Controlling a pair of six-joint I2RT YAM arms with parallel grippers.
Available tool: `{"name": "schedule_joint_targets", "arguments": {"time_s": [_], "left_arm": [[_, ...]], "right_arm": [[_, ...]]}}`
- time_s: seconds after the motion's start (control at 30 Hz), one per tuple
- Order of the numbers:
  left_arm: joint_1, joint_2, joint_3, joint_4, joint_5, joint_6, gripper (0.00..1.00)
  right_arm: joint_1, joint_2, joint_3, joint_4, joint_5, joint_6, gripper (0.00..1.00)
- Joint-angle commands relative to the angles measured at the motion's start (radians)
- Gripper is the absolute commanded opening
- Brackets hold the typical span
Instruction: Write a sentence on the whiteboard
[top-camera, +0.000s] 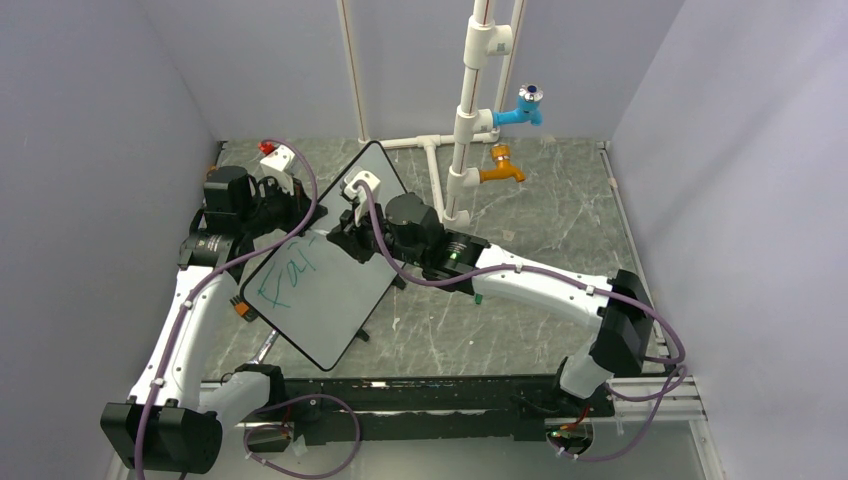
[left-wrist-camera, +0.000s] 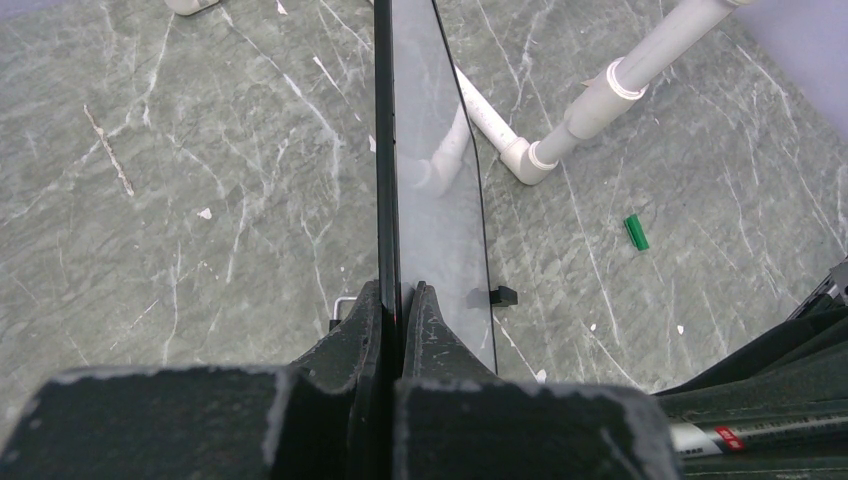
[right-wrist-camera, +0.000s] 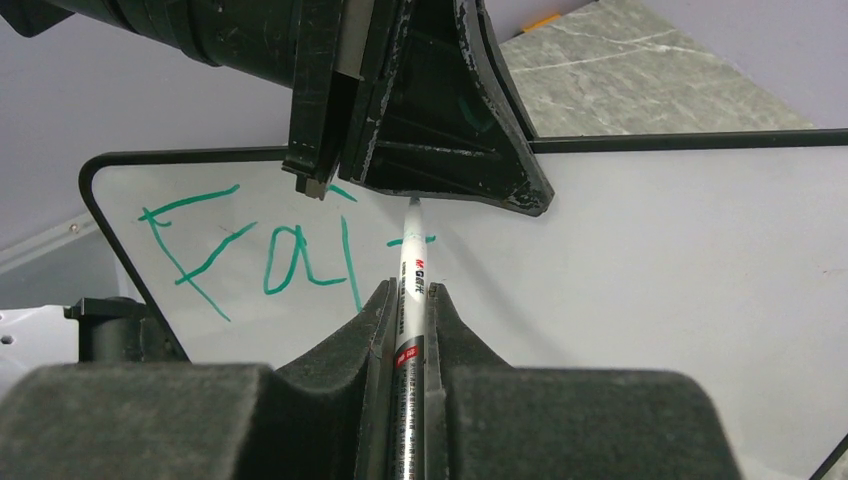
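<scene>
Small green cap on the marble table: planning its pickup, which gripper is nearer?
Right. The right gripper holds a marker on the black-rimmed whiteboard left of the cap; the left gripper clamps the board's edge farther left.

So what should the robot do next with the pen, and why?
Probably pull the marker down in a short stroke to make the next letter. The green writing on the whiteboard reads only "Fai" plus a small dash, the tip sits right there, and the left fingers clamp the board's edge.

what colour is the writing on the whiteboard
The writing is green; it shows best in the right wrist view.
</scene>
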Motion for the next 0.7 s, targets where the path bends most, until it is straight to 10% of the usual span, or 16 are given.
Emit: {"name": "schedule_joint_targets", "arguments": {"time_s": [0.0,0.67], "left_arm": [[-0.011,0.02,-0.047,-0.071,-0.061,0.137,0.0],[-0.011,0.018,-0.047,-0.071,-0.06,0.136,0.0]], "right_arm": [[0.004,0.018,0.035,0.044,-0.022,0.014,0.0],[0.009,-0.006,-0.12,0.047,-0.008,0.052,0.0]]}}
